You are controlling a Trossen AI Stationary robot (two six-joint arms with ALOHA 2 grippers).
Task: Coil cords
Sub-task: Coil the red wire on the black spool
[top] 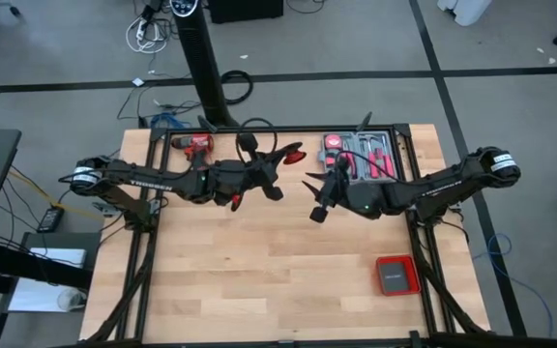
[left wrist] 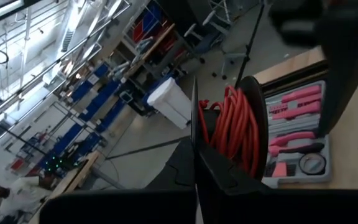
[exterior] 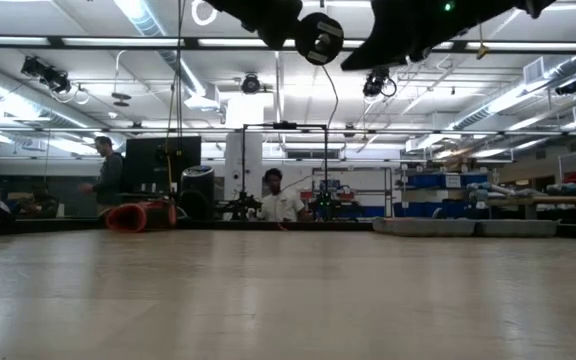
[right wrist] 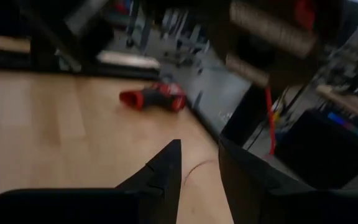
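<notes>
1. The left gripper (top: 283, 160), above the table's back, is clamped on the cords (left wrist: 235, 127), a red bundle that already looks coiled.
2. The right gripper (top: 319, 201), jaws parted and empty, hangs near mid-table; winding the loose tail probably remains.

Left gripper (left wrist: 196, 155) fingers closed on coiled red cord (left wrist: 235, 127); pink-handled tool tray (left wrist: 297, 134) beyond
</notes>
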